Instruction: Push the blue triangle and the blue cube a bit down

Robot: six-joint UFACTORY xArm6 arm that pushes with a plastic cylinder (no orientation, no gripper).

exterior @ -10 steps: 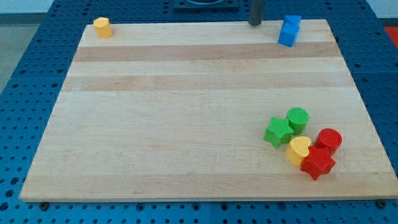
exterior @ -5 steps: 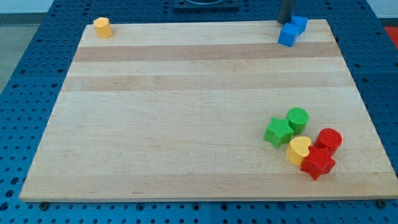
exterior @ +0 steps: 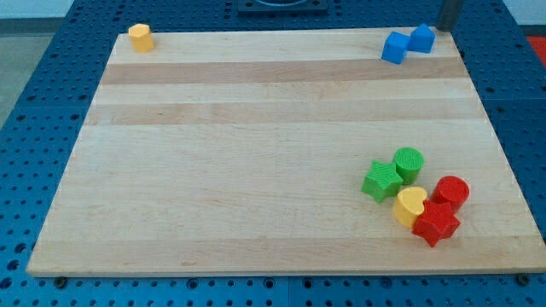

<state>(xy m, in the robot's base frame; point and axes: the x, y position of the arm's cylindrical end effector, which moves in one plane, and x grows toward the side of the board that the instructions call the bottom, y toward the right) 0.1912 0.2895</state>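
Two blue blocks sit at the board's top right corner. The blue cube (exterior: 394,48) is the left one. The blue triangle (exterior: 421,38) touches it on its upper right. My tip (exterior: 445,26) is at the view's top edge, just right of and above the blue triangle, at the board's far edge; a small gap separates it from the triangle.
A yellow block (exterior: 141,37) stands at the board's top left corner. At the lower right is a cluster: green star (exterior: 382,181), green cylinder (exterior: 409,163), yellow heart (exterior: 410,205), red cylinder (exterior: 450,193), red star (exterior: 435,223). The wooden board (exterior: 256,153) lies on a blue pegboard.
My tip moved right along the top edge, from left of the blue blocks to their right. The blue triangle shifted right and now sits beside the cube.
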